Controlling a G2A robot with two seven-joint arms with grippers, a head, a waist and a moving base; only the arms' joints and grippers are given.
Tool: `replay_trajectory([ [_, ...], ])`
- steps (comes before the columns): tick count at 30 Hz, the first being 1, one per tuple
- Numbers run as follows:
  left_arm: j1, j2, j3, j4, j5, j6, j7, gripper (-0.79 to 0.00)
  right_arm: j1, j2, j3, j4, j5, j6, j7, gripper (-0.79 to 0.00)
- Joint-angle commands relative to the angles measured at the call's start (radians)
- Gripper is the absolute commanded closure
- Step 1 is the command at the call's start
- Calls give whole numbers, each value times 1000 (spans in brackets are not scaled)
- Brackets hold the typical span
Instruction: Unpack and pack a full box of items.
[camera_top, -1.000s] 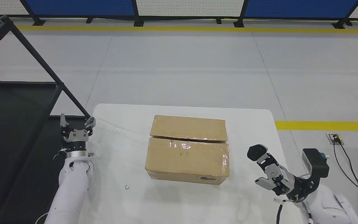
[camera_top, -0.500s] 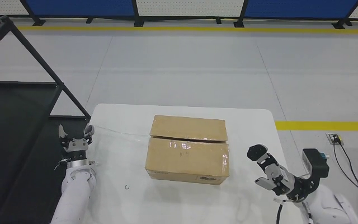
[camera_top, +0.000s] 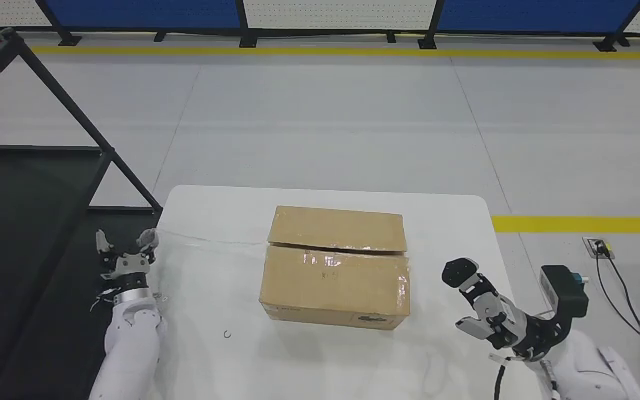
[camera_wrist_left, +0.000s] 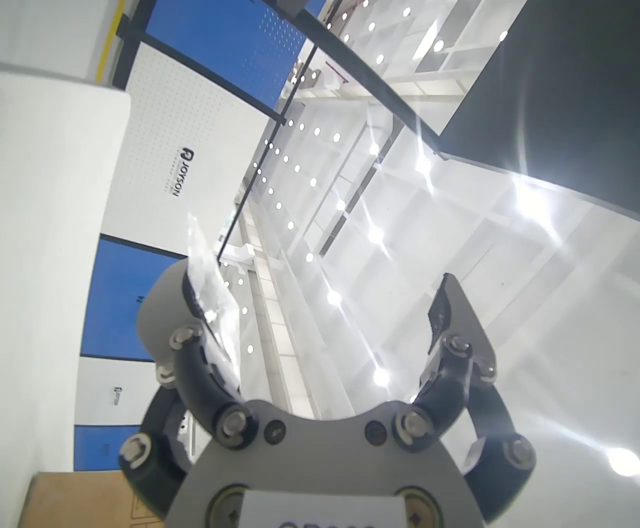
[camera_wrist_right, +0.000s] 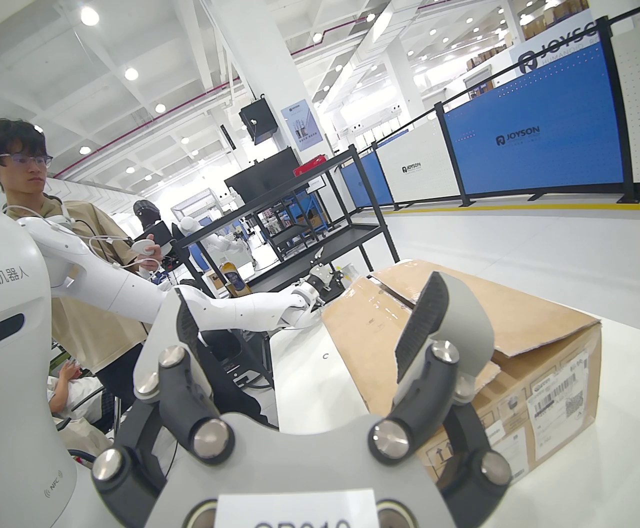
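Two grippers stand wide open on either side of a cardboard box (camera_top: 335, 270) at the middle of the white table (camera_top: 440, 215), its flaps (camera_top: 337, 230) down. The left gripper (camera_top: 126, 243) hangs at the table's left edge, well apart from the box and holding nothing. A clear strip (camera_wrist_left: 212, 300), apparently sealing tape, clings to one finger, and a thin strand (camera_top: 215, 236) trails across the table toward the left end of the box's top seam. The right gripper (camera_top: 468, 298) waits near the table's right front corner, just beside the box, its jaws empty.

The step in hand looks like stripping the tape so the flaps can open. Done well, the left arm would draw the strand low and steady along the seam (camera_top: 335, 248), not upward, which could drag the light box. The right gripper could brace the box's side meanwhile. Tape stuck to a pad will likely foul later grasps, so it should be shed clear of the table before the flaps are touched.
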Motion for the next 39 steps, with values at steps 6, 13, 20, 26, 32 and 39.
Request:
replay_trajectory([
  [6, 10, 8, -10, -12, 54, -10, 119, -785, 0, 0, 0, 0, 0, 0, 0, -785],
  [13, 18, 11, -23, -11, 69, -1, 188, -785, 0, 0, 0, 0, 0, 0, 0, -785],
  [20, 23, 12, -34, -12, 77, -6, 237, -785, 0, 0, 0, 0, 0, 0, 0, -785],
  [26, 26, 10, -43, -10, 80, -28, 286, -785, 0, 0, 0, 0, 0, 0, 0, -785],
  [32, 27, 8, -49, -11, 86, -47, 328, -785, 0, 0, 0, 0, 0, 0, 0, -785],
  [39, 45, 5, -47, -38, 115, -81, 327, -785, 0, 0, 0, 0, 0, 0, 0, -785],
])
